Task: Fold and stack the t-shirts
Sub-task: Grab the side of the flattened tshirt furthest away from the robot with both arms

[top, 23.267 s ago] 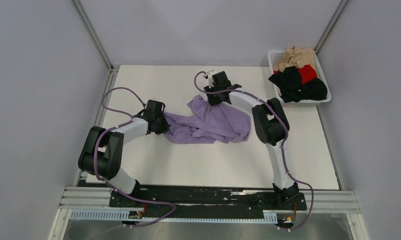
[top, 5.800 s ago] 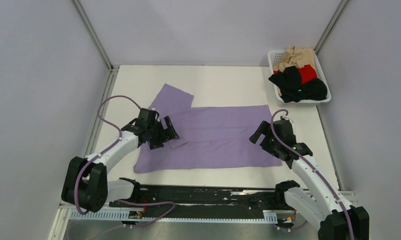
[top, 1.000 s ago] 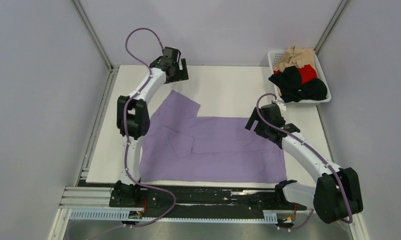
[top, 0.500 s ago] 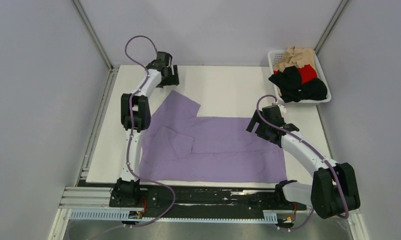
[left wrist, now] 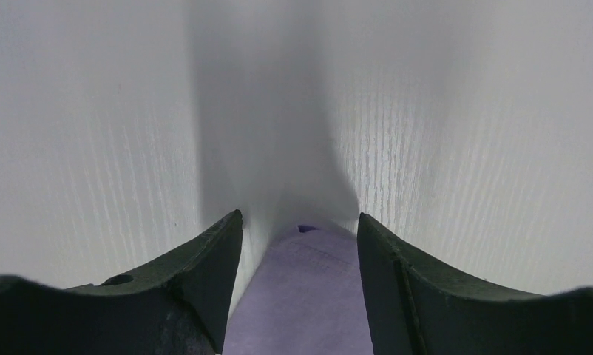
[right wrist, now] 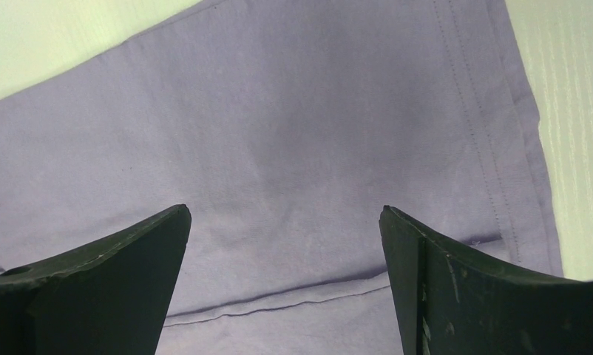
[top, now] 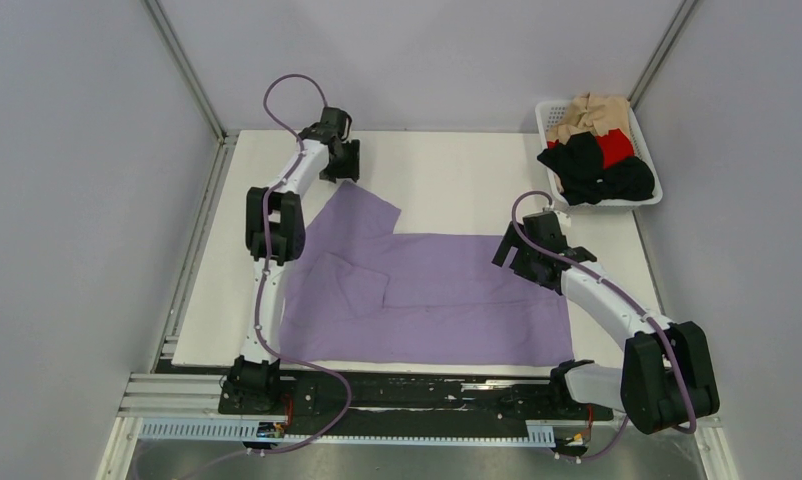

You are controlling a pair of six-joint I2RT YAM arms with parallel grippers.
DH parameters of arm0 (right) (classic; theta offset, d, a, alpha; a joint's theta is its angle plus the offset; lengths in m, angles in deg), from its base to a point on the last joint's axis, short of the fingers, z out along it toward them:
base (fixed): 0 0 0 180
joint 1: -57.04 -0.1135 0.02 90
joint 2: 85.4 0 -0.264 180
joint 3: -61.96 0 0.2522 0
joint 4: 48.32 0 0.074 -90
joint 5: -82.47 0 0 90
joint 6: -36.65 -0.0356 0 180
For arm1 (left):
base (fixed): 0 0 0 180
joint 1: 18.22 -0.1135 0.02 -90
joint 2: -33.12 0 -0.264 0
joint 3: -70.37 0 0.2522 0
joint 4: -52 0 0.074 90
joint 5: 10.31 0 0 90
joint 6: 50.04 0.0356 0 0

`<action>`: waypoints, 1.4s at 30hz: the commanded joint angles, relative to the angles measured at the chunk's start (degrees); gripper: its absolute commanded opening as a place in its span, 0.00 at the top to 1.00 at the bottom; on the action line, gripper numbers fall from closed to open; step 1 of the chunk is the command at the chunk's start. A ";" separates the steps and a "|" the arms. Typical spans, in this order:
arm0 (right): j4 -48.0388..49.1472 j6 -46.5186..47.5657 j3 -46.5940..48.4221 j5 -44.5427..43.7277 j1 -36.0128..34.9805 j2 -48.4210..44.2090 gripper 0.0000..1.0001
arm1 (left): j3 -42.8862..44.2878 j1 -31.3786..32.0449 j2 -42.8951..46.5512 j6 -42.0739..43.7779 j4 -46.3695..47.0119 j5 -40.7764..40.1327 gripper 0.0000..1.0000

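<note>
From above, the lavender purple cloth t-shirt (top: 447, 290) lies spread flat on the white table (top: 457, 175), with the left gripper (top: 345, 170) at its far sleeve corner and the right gripper (top: 512, 262) over its right hem. Left wrist: the jaws stand parted, the sleeve tip lying between the fingers (left wrist: 212, 281), unpinched. Right wrist: the jaws stand wide apart above flat cloth.

Grey walls (top: 427, 60), white table (top: 457, 180), metal corner posts (top: 184, 68)

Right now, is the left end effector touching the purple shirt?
Cannot tell. The left wrist view has the shirt between the left end effector fingers, but shows neither contact nor gap plainly.
</note>
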 commanded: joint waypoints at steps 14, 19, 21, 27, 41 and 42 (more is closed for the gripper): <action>2.56 0.01 -0.72 -1.21 0.35 -1.28 0.00 | -2.00 3.09 -1.46 1.31 -4.02 -4.99 0.49; 2.67 -0.18 -0.72 -1.25 0.34 -0.64 0.00 | -4.42 3.93 -0.19 0.79 -3.67 -6.16 0.55; 2.71 -0.24 -0.72 -1.15 0.34 -0.33 0.00 | -4.99 3.99 -0.09 0.16 -3.51 -6.92 0.66; 2.69 -0.50 -0.89 -1.12 0.35 -0.70 0.00 | -5.38 3.99 -0.11 -0.88 -3.83 -9.26 1.00; 2.79 -0.63 0.08 -1.93 0.43 0.65 0.00 | -18.74 1.49 11.12 -1.05 5.00 -20.40 1.00; 2.80 -0.57 0.29 -2.27 0.42 0.87 0.00 | -19.36 1.21 11.71 -0.87 5.31 -20.64 1.00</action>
